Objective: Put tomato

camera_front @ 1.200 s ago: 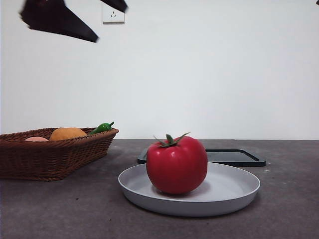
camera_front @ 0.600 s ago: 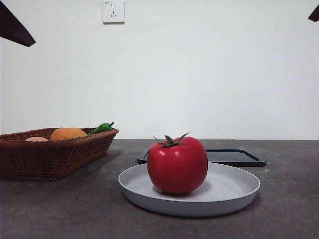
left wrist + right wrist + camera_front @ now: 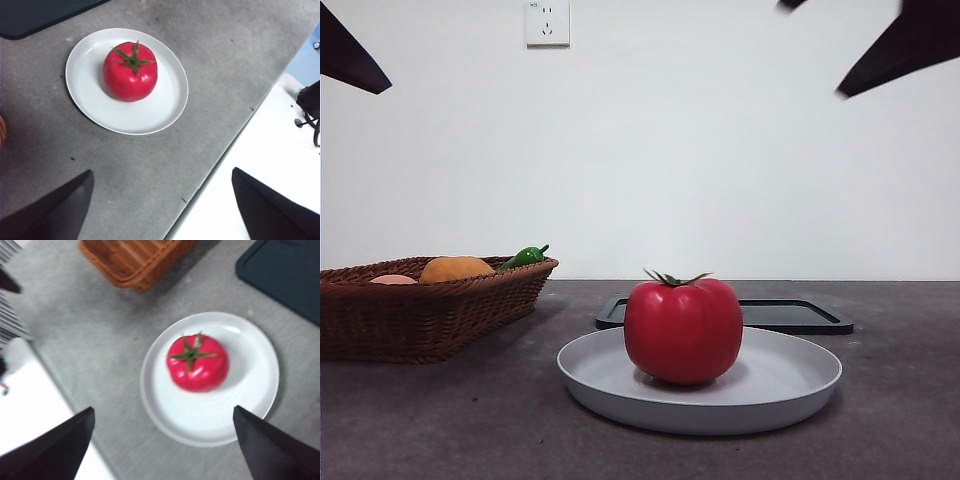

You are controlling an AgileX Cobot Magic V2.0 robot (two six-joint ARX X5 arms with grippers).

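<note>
The tomato (image 3: 683,330), glossy red with a green stem on top, stands upright on the grey plate (image 3: 790,375) in the middle of the table. It also shows in the left wrist view (image 3: 130,75) and the right wrist view (image 3: 197,365). My left gripper (image 3: 162,200) is open and empty, high above the table's edge and well back from the plate (image 3: 165,107). My right gripper (image 3: 162,440) is open and empty, high above the plate (image 3: 250,395). In the front view it shows at the top right (image 3: 817,48).
A wicker basket (image 3: 420,315) at the left holds an orange fruit (image 3: 455,268) and a green chili (image 3: 525,256). A black tray (image 3: 790,315) lies behind the plate. The waiting arm's black tip (image 3: 350,60) shows at the top left.
The arm at the top left pulled back to the corner. Another arm came in at the top right. The tomato rocked upright and shifted slightly right on the plate.
</note>
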